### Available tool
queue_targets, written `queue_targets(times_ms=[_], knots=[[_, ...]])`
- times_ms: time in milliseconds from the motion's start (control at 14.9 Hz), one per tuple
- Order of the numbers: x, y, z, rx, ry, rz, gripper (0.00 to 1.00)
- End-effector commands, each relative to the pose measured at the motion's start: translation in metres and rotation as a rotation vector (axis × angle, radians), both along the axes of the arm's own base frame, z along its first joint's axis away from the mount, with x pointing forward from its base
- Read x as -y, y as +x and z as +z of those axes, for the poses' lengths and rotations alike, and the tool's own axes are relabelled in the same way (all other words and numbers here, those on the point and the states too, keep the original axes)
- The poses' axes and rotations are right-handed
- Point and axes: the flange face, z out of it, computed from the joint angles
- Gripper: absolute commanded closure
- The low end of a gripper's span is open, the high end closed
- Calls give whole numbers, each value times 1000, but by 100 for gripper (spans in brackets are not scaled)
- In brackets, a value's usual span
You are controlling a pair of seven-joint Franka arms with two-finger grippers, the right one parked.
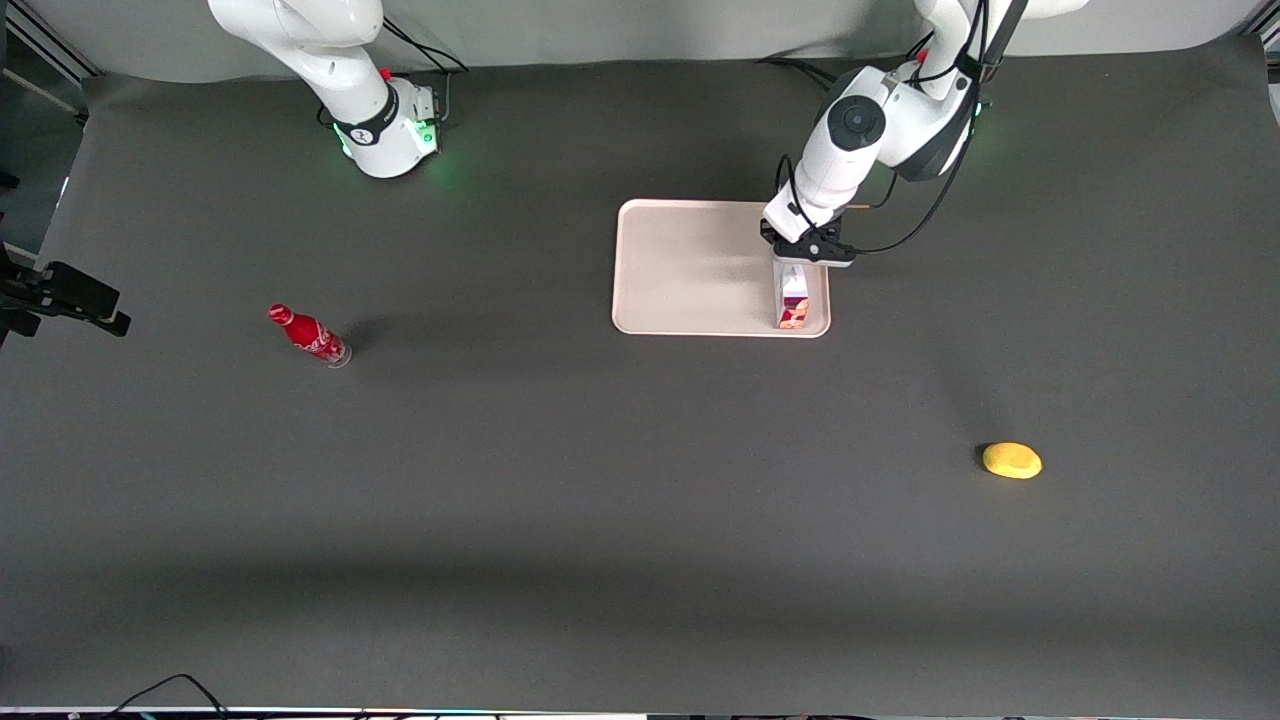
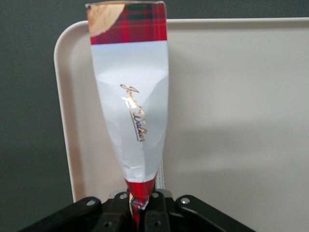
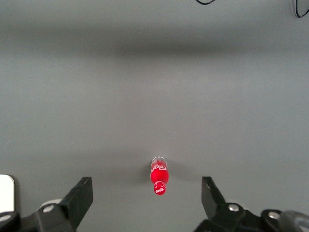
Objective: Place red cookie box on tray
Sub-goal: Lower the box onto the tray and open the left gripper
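At left-centre of the front frame: small red bottle (image 1: pixel 308 335) lying tilted on the dark table (image 1: pixel 560 480), cap toward upper left, well apart from everything else, toward the parked arm's end; same bottle (image 3: pixel 159 175) shows in the right wrist view, alone on the table (image 3: pixel 154 96).

Centre of the front frame, slightly above middle: tray (image 1: pixel 690 268), pale pinkish-white, flat on the table, long side running across the frame; interior bare except along the edge toward the working arm's end.

At that edge: red cookie box (image 1: pixel 792 297) over the tray, inside the rim, long axis running from the gripper toward the front camera; its near end sits close to the tray's corner nearest the camera; cannot tell if the box touches the tray floor or hangs just above it.

Gripper (image 1: pixel 806 250) above the tray's edge on the working arm's end, at the box's end farther from the camera; fingers narrow, pinched on that end of the box.

Left wrist view confirms: gripper (image 2: pixel 142 205) clamped on the red end flap of the box (image 2: pixel 131 101); white label panel with gold script faces the camera, tartan print at the outer end; tray (image 2: pixel 231 121) beneath, box running alongside its rim near a rounded corner.

Lower right of the front frame: yellow lemon-like object (image 1: pixel 1012 460) on the table, nearer the front camera than the tray, well apart from it.
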Motion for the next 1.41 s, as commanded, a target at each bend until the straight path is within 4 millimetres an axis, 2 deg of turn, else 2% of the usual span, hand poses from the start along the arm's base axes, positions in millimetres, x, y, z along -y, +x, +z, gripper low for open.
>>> queue_targets(times_ms=[0, 67, 134, 201, 670, 871, 1005, 1139, 1340], knots=[[4, -2, -6, 5, -23, 18, 64], [4, -2, -6, 3, -24, 18, 42], [5, -2, -5, 4, -25, 18, 16], [5, -2, -5, 3, -24, 18, 1], [7, 2, -1, 8, -26, 14, 0], [12, 11, 13, 24, -25, 12, 0], [21, 27, 39, 5, 6, -1, 0], [28, 45, 78, -24, 49, -11, 0], [8, 98, 147, -53, 133, -49, 0]])
